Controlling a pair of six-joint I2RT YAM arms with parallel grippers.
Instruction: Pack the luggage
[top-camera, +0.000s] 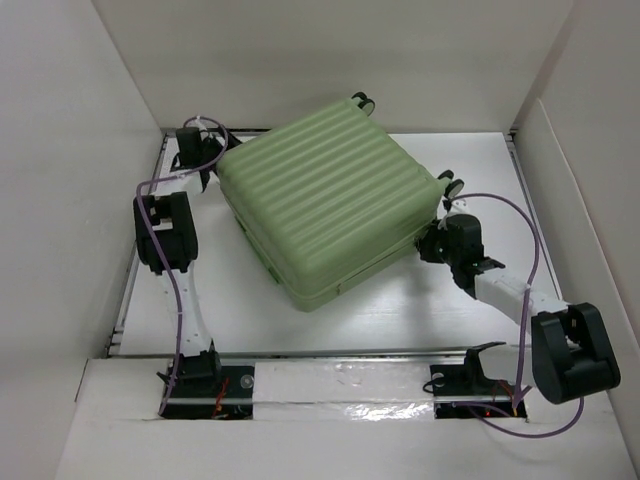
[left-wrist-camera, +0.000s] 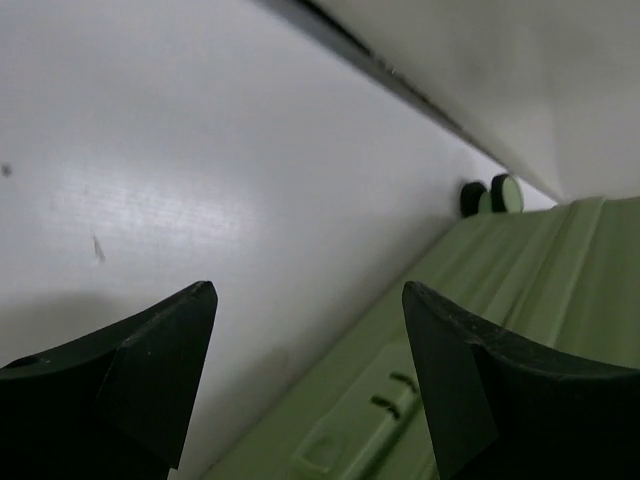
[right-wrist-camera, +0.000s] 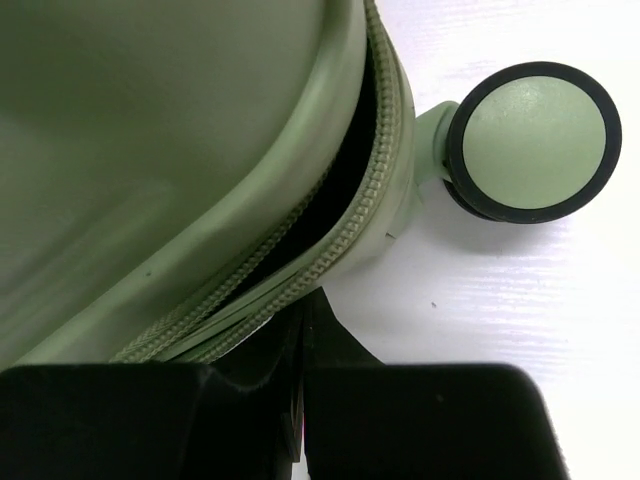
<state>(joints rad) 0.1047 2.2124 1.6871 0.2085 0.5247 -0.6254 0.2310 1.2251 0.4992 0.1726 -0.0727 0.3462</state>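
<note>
Big green luggage (top-camera: 325, 215) lying flat in the middle of the white table (top-camera: 400, 320), turned a bit sideways. Left gripper (top-camera: 205, 155) at its far left corner, just beside the green side. Fingers (left-wrist-camera: 150, 370) wide apart, nothing between them. Right gripper (top-camera: 437, 238) at the right corner, near a wheel (right-wrist-camera: 533, 140). Its fingers pressed together, right by the zipper (right-wrist-camera: 330, 250). A thin dark gap along the zipper at that corner. Hard to tell if anything is pinched.
</note>
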